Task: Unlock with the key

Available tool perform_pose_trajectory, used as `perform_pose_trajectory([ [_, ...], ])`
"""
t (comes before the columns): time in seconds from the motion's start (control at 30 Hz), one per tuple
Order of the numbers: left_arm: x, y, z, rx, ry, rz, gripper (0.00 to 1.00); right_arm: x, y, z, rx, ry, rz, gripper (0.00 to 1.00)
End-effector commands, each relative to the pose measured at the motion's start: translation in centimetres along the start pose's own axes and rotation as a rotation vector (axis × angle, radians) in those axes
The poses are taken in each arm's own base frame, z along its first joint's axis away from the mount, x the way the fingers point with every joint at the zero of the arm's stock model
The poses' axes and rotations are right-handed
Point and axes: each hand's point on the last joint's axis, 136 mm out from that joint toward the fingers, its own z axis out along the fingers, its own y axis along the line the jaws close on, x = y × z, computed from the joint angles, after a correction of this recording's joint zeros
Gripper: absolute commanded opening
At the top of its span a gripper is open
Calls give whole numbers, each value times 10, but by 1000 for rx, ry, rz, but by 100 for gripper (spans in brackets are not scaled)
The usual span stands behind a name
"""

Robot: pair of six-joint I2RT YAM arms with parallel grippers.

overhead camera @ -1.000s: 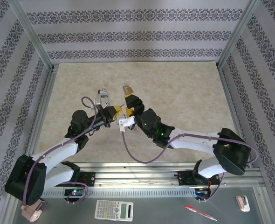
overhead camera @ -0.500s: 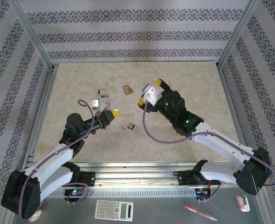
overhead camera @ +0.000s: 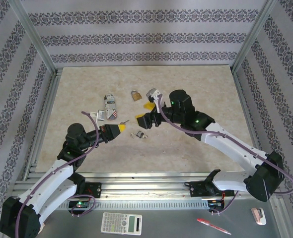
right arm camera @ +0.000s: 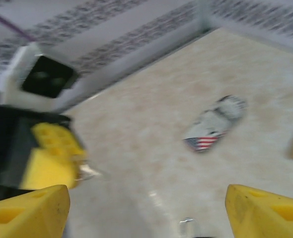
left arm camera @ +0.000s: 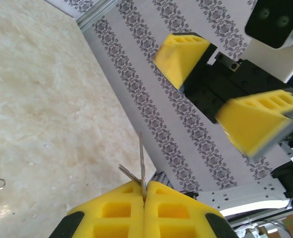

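Observation:
The key (left arm camera: 141, 158) is a thin pale-metal blade sticking out from between the yellow fingers of my left gripper (left arm camera: 144, 191), which is shut on it; a second thin metal piece angles off beside it. From above, my left gripper (overhead camera: 117, 128) points right with the key (overhead camera: 125, 122) at its tip. The small dark-grey padlock (overhead camera: 139, 134) lies on the table just right of that tip. My right gripper (overhead camera: 143, 111) hovers open above it, facing the left gripper (right arm camera: 52, 158). Its yellow fingers (right arm camera: 27, 213) are wide apart with nothing between them. The brass padlock (overhead camera: 135, 95) lies further back.
A small can-like object with a stars-and-stripes label (overhead camera: 109, 105) lies behind the left gripper, also seen blurred as the flag-labelled object (right arm camera: 213, 124). Patterned walls and metal frame posts (overhead camera: 37, 44) enclose the beige table (overhead camera: 196, 89). A calculator (overhead camera: 121, 223) and pen (overhead camera: 213, 226) lie off the table.
The small dark-grey padlock dropped to the table as the right gripper swung away right. The right gripper has now come back left toward the key. The left arm drew back slightly.

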Motion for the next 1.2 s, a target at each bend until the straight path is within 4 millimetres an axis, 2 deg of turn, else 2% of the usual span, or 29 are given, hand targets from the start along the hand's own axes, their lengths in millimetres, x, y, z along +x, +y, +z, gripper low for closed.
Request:
perform_pose_trajectory([
  [0.0,-4,-11,1,9,23,96,0,7,29,-3,-224,49,117,75],
  [0.03,-3,-9,1,-4,27,104,0,9,23,-3,-204,52,130,75],
  [0.13,-2,-4,1,-25,30,110,0,11,-14,-2,-52,37,179,74],
  [0.23,0,1,0,-46,29,108,0,11,-53,-1,93,32,275,81],
  [0.33,1,9,-2,-95,22,108,0,13,-84,6,218,48,327,86],
  [0.53,5,34,-7,-217,24,98,0,21,-139,41,387,128,401,90],
  [0.77,5,58,-10,-318,2,66,0,37,-208,87,548,254,416,90],
  [0.97,-2,57,-10,-338,-11,72,0,49,-250,120,610,347,393,89],
  [1.07,-6,53,-9,-331,-18,76,0,56,-270,128,666,386,373,89],
  [1.17,-9,50,-10,-331,-27,76,0,62,-283,139,681,402,377,89],
])
